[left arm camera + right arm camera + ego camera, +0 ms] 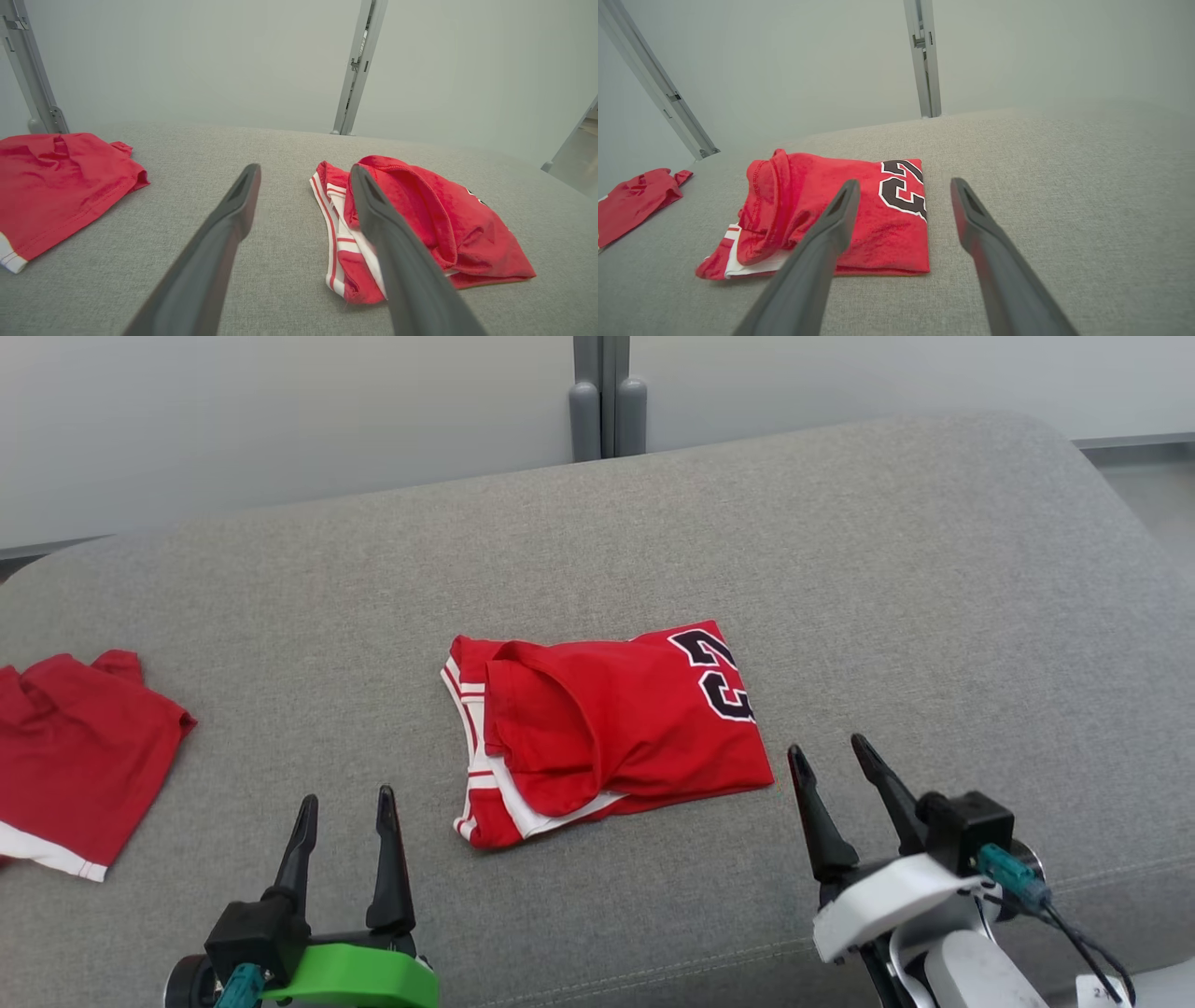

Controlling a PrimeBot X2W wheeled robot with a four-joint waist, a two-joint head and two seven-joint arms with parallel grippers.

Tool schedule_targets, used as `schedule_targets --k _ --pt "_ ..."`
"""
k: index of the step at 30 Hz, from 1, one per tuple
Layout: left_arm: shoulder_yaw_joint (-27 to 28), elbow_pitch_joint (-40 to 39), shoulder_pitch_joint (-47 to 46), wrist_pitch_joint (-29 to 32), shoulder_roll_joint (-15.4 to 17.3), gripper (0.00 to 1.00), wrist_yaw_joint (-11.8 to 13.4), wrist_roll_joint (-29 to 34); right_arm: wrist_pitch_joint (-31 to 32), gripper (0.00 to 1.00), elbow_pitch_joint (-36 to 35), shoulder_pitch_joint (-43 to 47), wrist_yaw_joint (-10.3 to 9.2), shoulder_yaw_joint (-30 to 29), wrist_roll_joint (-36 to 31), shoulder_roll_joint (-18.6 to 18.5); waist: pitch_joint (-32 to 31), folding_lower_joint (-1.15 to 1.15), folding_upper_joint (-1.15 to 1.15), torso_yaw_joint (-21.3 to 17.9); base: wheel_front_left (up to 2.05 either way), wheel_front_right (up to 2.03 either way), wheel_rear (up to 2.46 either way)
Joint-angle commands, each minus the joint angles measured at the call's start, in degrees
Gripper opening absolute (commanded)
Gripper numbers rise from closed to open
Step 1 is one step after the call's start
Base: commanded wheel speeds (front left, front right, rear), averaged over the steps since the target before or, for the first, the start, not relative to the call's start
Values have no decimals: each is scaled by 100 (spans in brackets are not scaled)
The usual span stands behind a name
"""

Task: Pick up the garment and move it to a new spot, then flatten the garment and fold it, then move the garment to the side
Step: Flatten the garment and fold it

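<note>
The folded red garment [607, 728] lies near the middle of a grey cushion [887, 569], flat and roughly square, with dark numerals on its far right corner. Its right edge is a clean straight fold, and so is the near edge towards that corner. The left edge is looser: white and red striped trim sticks out from under the top layer, and a rounded hem curls over it (the left wrist view shows this hem standing a little proud of the layers below). The left gripper [346, 795] sits near the cushion's front edge, off the garment's near left corner, its fingers spread and gripping nothing. The right gripper [826, 745] sits just beyond the near right corner, its fingers likewise parted and empty, not touching the cloth. A second red garment [79, 756] lies rumpled at the cushion's far left, well apart from the folded one, with bare grey fabric between them. To the right of the folded garment the cushion runs bare out to its rounded edge. Behind the cushion stand a pale wall and a grey post [607, 401].
</note>
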Motion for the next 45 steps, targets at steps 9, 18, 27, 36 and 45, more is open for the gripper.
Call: schedule_targets --k 9,18,27,36,45 --pt "105 -89 306 -14 7 100 3 224 -14 100 -420 821 -5 -113 -216 -15 -133 0 0 -122 0 0 0" --pt "43 -41 311 -14 7 100 -26 285 -14 100 -369 773 -5 -27 -221 -15 -178 0 0 -96 0 0 0" --pt "-92 -17 199 -14 7 100 -65 309 -15 0 124 413 -5 334 154 -15 -166 0 0 188 0 0 0" --pt "-235 50 41 -14 7 100 -118 261 -15 0 1476 -966 -5 1054 426 -21 48 0 0 749 0 0 0" --pt "-404 125 -207 -14 7 100 -129 189 -15 0 2911 -2100 -5 1431 837 -22 427 0 0 1335 0 0 0"
